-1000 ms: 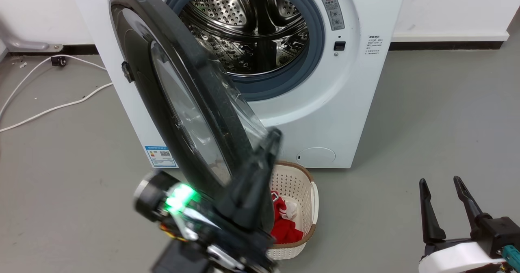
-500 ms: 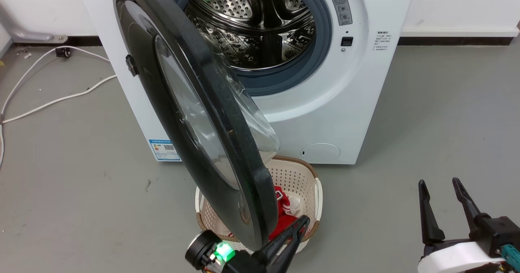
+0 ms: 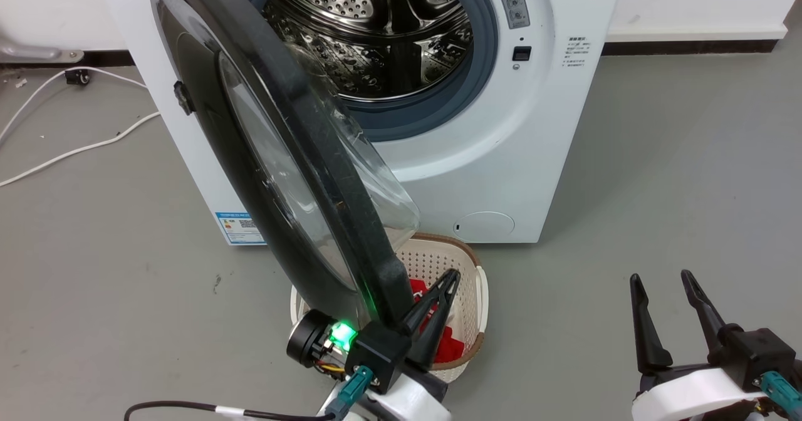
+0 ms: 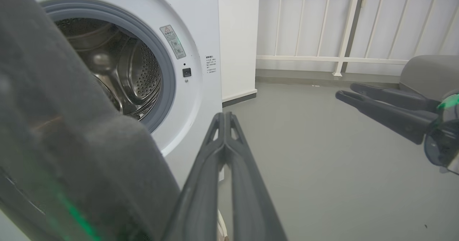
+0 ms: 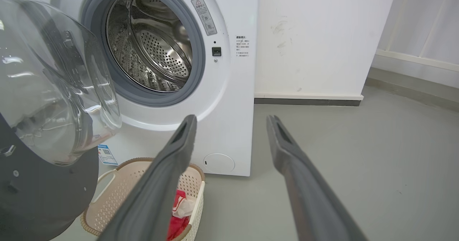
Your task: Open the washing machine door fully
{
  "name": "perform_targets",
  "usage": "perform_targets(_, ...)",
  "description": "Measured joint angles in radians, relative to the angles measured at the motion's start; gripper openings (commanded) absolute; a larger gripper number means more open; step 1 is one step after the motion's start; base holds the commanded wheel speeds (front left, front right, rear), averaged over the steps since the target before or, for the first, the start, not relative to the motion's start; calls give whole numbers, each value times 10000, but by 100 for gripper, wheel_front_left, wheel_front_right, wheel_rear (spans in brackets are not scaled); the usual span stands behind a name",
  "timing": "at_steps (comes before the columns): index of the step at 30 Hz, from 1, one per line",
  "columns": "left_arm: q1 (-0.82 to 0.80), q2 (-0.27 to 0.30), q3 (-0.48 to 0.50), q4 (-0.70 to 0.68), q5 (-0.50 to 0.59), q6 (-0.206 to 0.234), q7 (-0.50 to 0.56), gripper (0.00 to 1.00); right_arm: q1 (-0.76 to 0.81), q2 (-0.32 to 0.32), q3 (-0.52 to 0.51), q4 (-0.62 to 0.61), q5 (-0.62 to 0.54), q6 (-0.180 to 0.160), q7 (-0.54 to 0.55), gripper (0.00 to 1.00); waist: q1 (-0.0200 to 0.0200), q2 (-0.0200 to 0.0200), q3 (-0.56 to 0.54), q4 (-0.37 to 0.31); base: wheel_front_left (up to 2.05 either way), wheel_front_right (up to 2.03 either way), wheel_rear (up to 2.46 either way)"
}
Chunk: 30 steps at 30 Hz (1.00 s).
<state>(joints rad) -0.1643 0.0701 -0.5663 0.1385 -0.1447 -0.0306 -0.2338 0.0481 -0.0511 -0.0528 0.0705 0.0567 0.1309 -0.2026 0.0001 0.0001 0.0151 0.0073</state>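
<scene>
The washing machine (image 3: pixel 532 158) is a white front-loader with its steel drum (image 3: pixel 376 26) exposed. The washing machine door (image 3: pixel 313 151), glossy black with a bulging glass bowl (image 5: pixel 53 90), stands swung out towards me, edge-on and hinged at the left. My left gripper (image 3: pixel 448 280) is shut with nothing in it. It sits low, just right of the door's free edge, on the glass side. In the left wrist view the door (image 4: pixel 71 144) looms blurred beside the closed left gripper (image 4: pixel 224 113); whether they touch I cannot tell. My right gripper (image 3: pixel 661 277) hangs open at the lower right, away from the machine.
A cream laundry basket (image 3: pixel 467 252) holding red cloth (image 3: pixel 448 346) stands on the grey floor under the door's lower edge. White cables (image 3: pixel 75 151) trail on the floor left of the machine. A white railing (image 4: pixel 340 58) runs along the far wall.
My left gripper dropped from beside the door's lower rim, then came back up a little next to it. The head camera shifted slightly. The door's angle and the right gripper look unchanged.
</scene>
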Motion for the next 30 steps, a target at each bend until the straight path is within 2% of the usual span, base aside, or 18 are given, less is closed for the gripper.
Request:
perform_targets(16,-75,-257,215,742,-439,941,-196,0,-96,0,274,232,343,0,-38,100,0,0,-32,-92,0,0,0)
perform_targets(30,1157,123,539,-779,-610,1904,345,0,41,0,376,311,646,0,-96,100,-1,0,-162,433,0,0,0)
